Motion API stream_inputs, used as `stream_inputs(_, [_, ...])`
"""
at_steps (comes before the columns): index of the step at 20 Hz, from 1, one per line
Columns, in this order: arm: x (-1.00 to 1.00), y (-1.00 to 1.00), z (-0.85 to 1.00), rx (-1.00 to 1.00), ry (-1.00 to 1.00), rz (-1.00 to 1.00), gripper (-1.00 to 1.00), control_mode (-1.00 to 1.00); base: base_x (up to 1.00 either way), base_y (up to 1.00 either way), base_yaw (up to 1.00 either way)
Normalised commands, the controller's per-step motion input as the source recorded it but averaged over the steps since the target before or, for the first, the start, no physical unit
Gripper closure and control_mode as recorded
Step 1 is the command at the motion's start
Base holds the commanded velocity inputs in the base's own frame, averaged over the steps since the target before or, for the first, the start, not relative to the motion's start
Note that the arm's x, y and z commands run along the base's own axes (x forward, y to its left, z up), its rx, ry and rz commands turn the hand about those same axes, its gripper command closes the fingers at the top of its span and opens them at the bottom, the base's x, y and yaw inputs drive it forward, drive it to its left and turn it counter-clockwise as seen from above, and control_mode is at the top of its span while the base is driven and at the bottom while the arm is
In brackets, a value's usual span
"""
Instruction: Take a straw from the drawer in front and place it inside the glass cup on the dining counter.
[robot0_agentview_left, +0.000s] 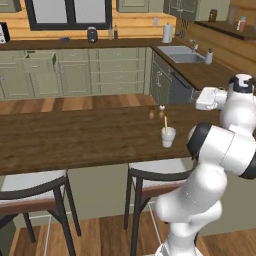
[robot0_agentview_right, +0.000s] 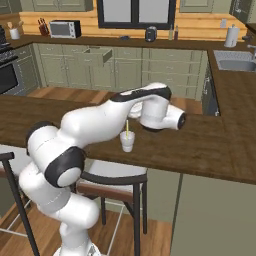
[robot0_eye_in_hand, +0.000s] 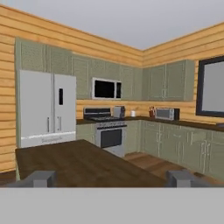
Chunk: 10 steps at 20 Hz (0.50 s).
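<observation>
Your claw (robot0_eye_in_hand: 109, 177) stands wide apart and holds nothing; in the hand view its two dark fingertips (robot0_eye_in_hand: 41, 178) rise near opposite sides of the lower picture, with bare dark wood of the dining counter (robot0_eye_in_hand: 87, 164) between them. The hand looks level along that counter toward a white fridge (robot0_eye_in_hand: 47, 109) and a stove (robot0_eye_in_hand: 107, 129) on the far wall.

Take the glass cup (robot0_agentview_left: 168, 136) as your landmark. It stands upright on the dining counter, near the edge closest to you. The straw (robot0_agentview_left: 166, 124) stands inside it, leaning slightly, its upper part poking above the rim. In the left base view, two tiny brown shakers (robot0_agentview_left: 152, 113) sit just beyond the cup, farther from you. In the right base view, your arm's wrist (robot0_agentview_right: 160, 116) hangs just beside the cup, apart from it. Below the cup's edge of the counter is a dark-framed stool (robot0_agentview_left: 150, 175). Well beyond the cup, across the floor, the drawer (robot0_agentview_right: 95, 56) stands pulled out of the sage-green cabinets.
</observation>
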Motion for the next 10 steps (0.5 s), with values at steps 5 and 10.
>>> stream_inputs(5, [-0.72,-0.05,0.93,-0.08,0.17,-0.17,-1.00,-1.00,0.00,0.00,0.00])
stream_inputs(10, [-0.58,-0.01,0.68,-0.13,0.30,-0.20,-1.00,-1.00,0.00,0.00,0.00])
